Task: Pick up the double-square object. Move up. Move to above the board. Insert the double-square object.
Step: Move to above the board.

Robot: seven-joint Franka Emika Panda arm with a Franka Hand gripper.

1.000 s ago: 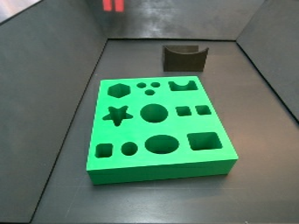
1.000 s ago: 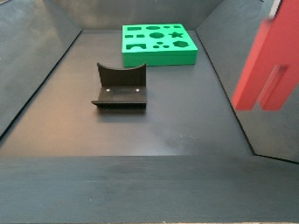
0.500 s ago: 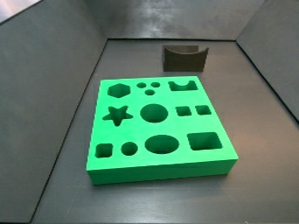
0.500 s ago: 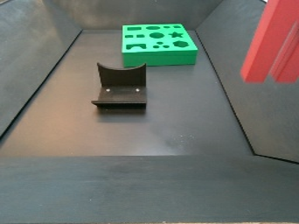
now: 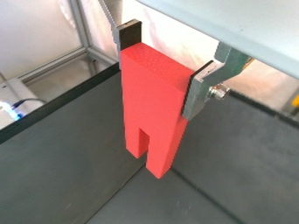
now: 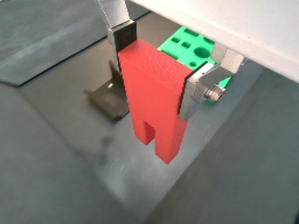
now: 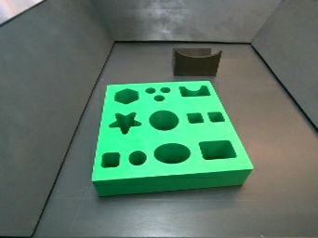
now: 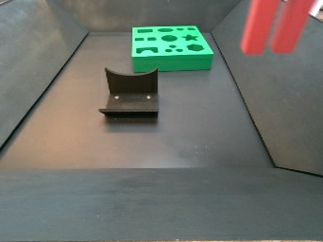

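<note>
My gripper point(image 5: 163, 66) is shut on the double-square object point(image 5: 152, 105), a tall red piece with two square legs pointing down. Both wrist views show it held high above the dark floor; the other wrist view has the gripper point(image 6: 163, 70) on the red piece point(image 6: 152, 109). In a side view the red piece point(image 8: 273, 25) shows blurred at the top right edge, high up. The green board point(image 7: 168, 135) lies flat with star, hexagon, circle, oval and square holes. It also shows in a side view point(image 8: 171, 47) and behind the piece in a wrist view point(image 6: 187, 48).
A dark grey block with a curved notch point(image 7: 196, 61) stands beyond the board; it also shows in a side view point(image 8: 130, 95) and a wrist view point(image 6: 107, 98). Dark slanted walls enclose the floor.
The red piece has risen and shifted toward the board, from the right edge of a side view to its top right corner. The board and grey block have not moved.
</note>
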